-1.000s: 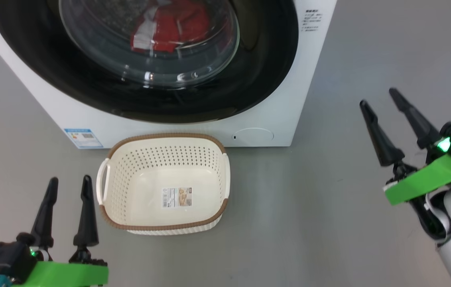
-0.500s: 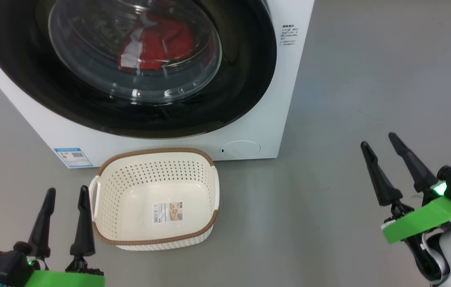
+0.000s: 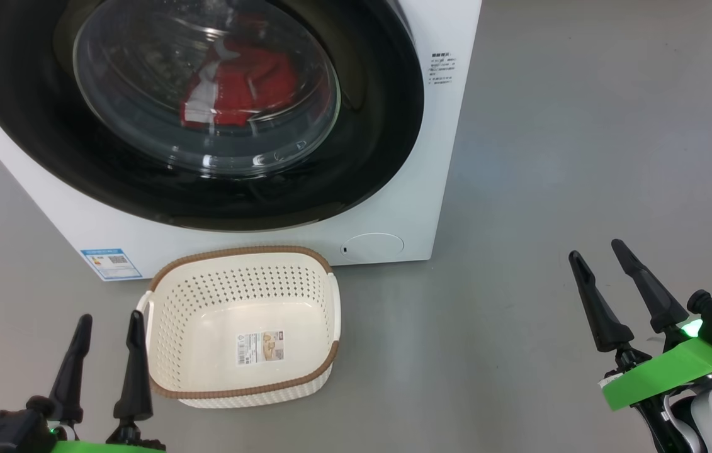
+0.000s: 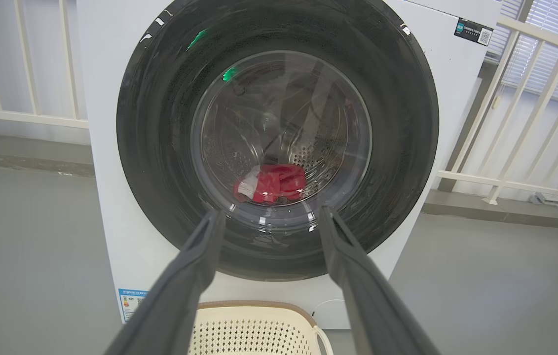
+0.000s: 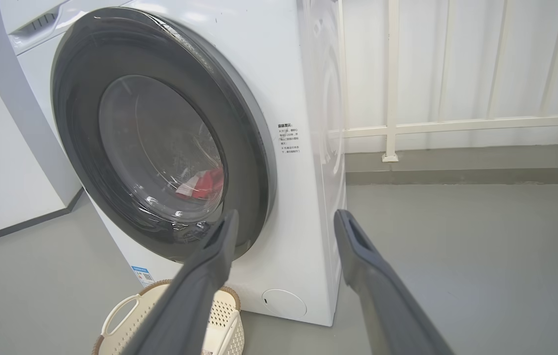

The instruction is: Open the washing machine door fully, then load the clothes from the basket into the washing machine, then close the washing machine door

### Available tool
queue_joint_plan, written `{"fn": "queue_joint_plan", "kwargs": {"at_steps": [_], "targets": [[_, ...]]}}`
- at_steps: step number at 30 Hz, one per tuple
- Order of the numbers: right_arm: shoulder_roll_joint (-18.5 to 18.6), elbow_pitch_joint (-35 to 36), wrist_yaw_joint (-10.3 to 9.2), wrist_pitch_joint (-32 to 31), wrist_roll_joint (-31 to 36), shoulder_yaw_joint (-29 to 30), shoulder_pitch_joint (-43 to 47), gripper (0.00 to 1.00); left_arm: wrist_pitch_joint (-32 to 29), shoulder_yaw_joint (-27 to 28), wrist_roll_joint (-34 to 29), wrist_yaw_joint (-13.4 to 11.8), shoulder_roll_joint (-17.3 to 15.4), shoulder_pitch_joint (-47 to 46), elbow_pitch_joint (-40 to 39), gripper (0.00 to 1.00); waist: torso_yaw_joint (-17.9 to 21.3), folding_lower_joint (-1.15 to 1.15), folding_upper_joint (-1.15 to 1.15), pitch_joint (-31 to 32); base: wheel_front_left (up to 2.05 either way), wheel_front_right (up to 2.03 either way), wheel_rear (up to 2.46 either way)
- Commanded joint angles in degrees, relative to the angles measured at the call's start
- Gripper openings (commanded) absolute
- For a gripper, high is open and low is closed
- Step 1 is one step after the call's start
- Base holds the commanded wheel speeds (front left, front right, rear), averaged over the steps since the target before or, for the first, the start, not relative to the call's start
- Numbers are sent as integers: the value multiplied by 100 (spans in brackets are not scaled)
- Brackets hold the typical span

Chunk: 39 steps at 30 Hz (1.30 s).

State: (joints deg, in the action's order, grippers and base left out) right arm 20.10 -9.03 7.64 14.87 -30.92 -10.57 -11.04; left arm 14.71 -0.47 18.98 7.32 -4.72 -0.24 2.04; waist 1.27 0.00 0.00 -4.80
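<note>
- The washing machine door (image 3: 368,126) looks flush against the white washing machine (image 3: 412,201), with the 2 red clothes (image 3: 239,88) behind its glass bowl, low in the drum.
- The basket (image 3: 204,302) stands empty on the floor at the door's 6 o'clock.
- The left gripper (image 3: 110,318) is parted and holds nothing. The basket is just beside it at 2 o'clock and the door is at 12.
- The right gripper (image 3: 596,249) is parted and holds nothing. The door's free edge is well apart from it at 10 o'clock.
- Judgement: all 3 steps look done. If the latch needs a press, the right arm faces that edge.
</note>
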Motion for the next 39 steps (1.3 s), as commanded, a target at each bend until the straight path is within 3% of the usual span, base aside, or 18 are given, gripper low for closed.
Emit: {"fn": "queue_joint_plan", "kwargs": {"at_steps": [1, 39], "targets": [[66, 121, -15, 13, 24, -68, 18, 100, 29, 166, 32, 16, -79, -79, -110, 100, -5, 0, 0, -3, 0, 0, 0], [30, 123, -15, 13, 94, -71, 26, 100, 29, 110, -5, 16, -123, -109, -100, 100, -62, 0, 0, -48, 0, 0, 0]]}}
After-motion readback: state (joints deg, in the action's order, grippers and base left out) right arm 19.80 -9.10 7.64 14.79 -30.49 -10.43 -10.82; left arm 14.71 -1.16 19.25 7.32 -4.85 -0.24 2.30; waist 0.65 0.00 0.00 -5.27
